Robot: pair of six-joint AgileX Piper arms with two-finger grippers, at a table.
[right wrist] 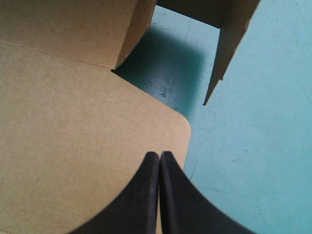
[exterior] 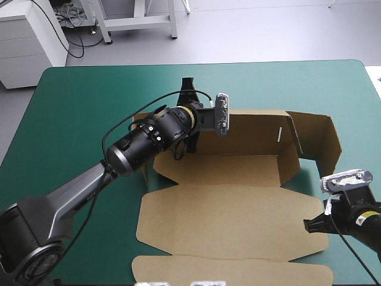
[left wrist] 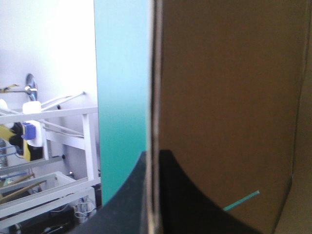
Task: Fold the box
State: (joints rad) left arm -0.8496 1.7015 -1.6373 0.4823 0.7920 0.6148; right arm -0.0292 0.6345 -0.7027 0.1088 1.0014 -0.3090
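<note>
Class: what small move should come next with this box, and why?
Probably the right gripper, shut above a flat corner of the box, should go to the standing right flap and push it inward; the left gripper pinches the back wall upright.

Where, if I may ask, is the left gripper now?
High view: the left gripper sits near the middle of the box's raised far wall, shut on it.
</note>
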